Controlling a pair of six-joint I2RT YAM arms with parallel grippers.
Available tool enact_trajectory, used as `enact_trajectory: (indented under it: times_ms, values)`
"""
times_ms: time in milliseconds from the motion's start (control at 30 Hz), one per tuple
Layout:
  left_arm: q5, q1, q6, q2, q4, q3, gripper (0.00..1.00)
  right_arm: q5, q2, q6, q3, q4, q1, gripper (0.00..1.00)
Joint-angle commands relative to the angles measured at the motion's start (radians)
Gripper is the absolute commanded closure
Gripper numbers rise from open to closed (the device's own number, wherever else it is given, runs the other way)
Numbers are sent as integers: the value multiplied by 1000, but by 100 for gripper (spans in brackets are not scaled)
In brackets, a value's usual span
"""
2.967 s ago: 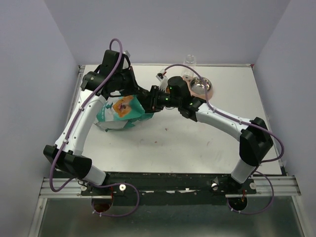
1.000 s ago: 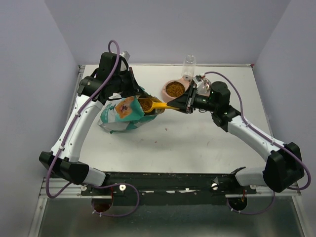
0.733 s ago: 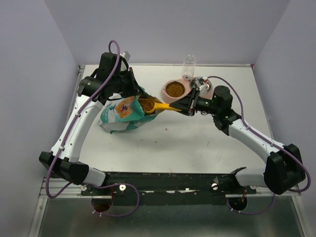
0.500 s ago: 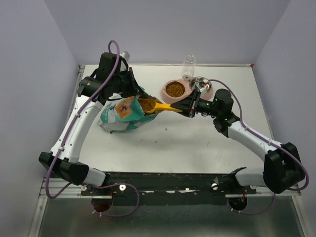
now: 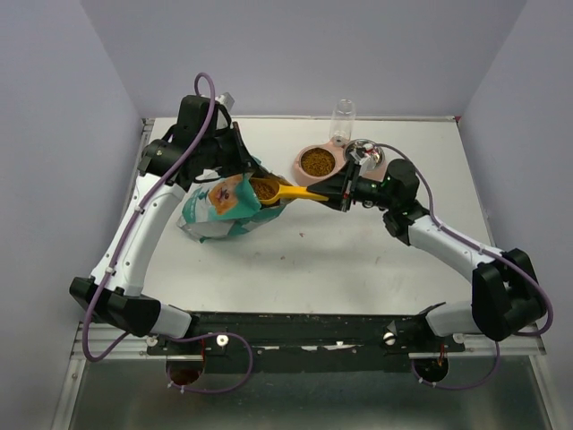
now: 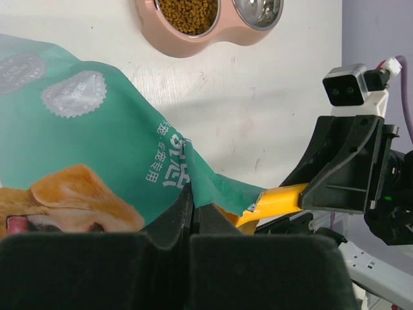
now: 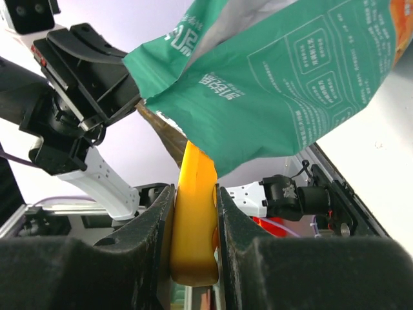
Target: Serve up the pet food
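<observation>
A: Where's the pet food (image 5: 265, 189)?
B: Heaped in the yellow scoop (image 5: 300, 192) at the teal bag (image 5: 210, 215) mouth; more sits in the pink feeder (image 5: 298, 172).
A: Grip?
B: The right gripper (image 5: 338, 193) clamps the scoop handle and the left gripper (image 5: 237, 170) pinches the bag lip. Carry it level.

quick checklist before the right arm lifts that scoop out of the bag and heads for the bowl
1. Grip on the scoop: ok, the right claw is shut on its handle.
2. Load: ok, the scoop head looks full of pet food.
3. Bag mouth held open: ok, the left claw pinches the edge of the bag.
4. Scoop head clear of the bag: not ok, it sits in the mouth under the bag's edge.
5. Way across to the pink feeder: ok, nothing lies between.
6. Room in the feeder's filled cup for a whole scoop: cannot tell.
</observation>
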State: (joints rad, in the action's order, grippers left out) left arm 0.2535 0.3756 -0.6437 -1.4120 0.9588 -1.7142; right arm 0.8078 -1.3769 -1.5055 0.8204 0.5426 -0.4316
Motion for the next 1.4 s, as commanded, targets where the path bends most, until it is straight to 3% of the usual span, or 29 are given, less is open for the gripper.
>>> enact_trajectory:
  times_ms: [0, 67, 233, 333, 433, 533, 633, 700, 767, 833, 933, 1033, 1167, 1267, 1367]
  values:
    - [93, 13, -30, 71, -118, -33, 100, -14, 28, -58, -69, 88, 39, 99]
    - [95, 11, -31, 70, -120, -32, 100, -25, 13, 17, -6, -30, 4, 99]
    - [92, 13, -27, 64, -107, -44, 100, -35, 19, 13, -7, -23, 28, 99]
    - [92, 11, -25, 59, -104, -45, 100, 8, -40, -59, -18, 106, -33, 99]
    - [89, 11, -28, 67, -112, -41, 100, -47, 19, -18, -38, 24, 30, 99]
    - [92, 13, -30, 65, -114, -25, 100, -9, -51, -4, 32, 31, -60, 99]
    - [90, 11, -30, 61, -106, -36, 100, -19, 16, 47, 19, -84, 25, 99]
    - [92, 13, -33, 68, -117, -27, 100, -16, 21, 16, -18, -40, 51, 99]
    - [89, 11, -27, 62, -109, -27, 100, -15, -39, -42, -6, 74, -30, 99]
    - [89, 11, -28, 59, -106, -30, 100, 5, -51, -10, 29, 33, -49, 99]
    - [90, 13, -33, 62, -118, -28, 100, -30, 45, 28, -3, -76, 47, 99]
    - [93, 13, -30, 59, -115, -22, 100, 2, -62, 7, 69, -10, -70, 99]
    - [96, 11, -33, 58, -118, -33, 100, -19, 28, 30, 5, -84, 30, 99]
    - [95, 11, -31, 58, -115, -24, 100, 8, -34, -33, 6, 37, -28, 99]
    - [93, 11, -34, 62, -120, -18, 100, -21, 21, 40, 16, -96, 7, 99]
